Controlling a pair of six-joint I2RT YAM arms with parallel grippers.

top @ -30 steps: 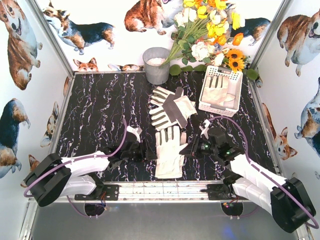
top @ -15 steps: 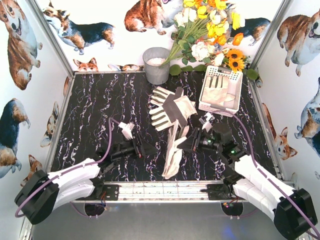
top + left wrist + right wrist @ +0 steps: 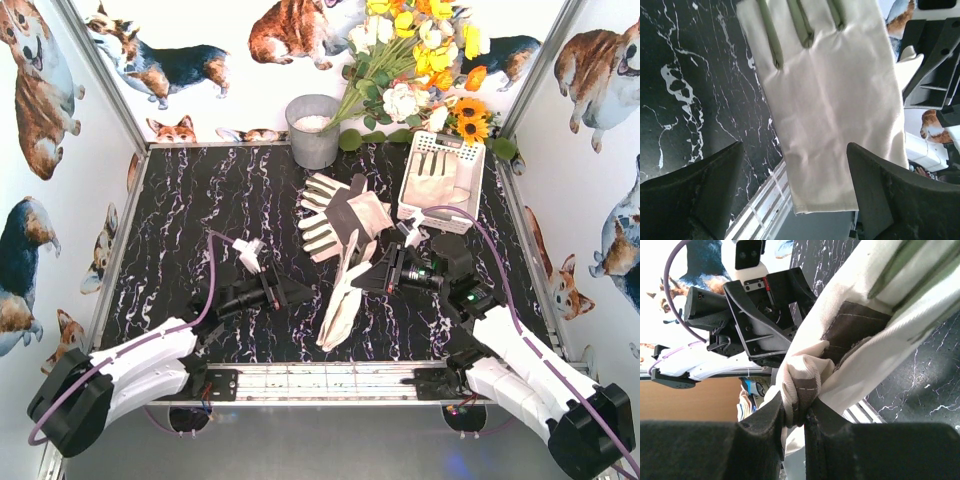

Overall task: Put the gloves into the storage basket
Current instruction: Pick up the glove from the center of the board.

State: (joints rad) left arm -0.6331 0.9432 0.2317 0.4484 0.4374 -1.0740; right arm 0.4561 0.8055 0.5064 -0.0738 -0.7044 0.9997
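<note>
My right gripper (image 3: 372,272) is shut on the thumb side of a cream-white glove (image 3: 338,305) and holds it above the table, cuff hanging toward the near rail. In the right wrist view the gripper (image 3: 797,412) pinches the bunched thumb side. My left gripper (image 3: 305,293) is open and empty just left of the hanging glove. In the left wrist view the gripper (image 3: 795,200) has the glove (image 3: 835,100) hanging in front of it. More gloves (image 3: 338,215) lie at table centre. The white storage basket (image 3: 474,185) at back right holds one glove (image 3: 435,180).
A grey metal bucket (image 3: 313,130) stands at the back centre. A bunch of artificial flowers (image 3: 420,70) leans over the back right, above the basket. Walls with dog pictures close in the table on three sides. The metal rail (image 3: 330,378) runs along the near edge.
My right gripper has lifted the glove off the table. My left gripper has stayed about where it was, beside the hanging glove.
</note>
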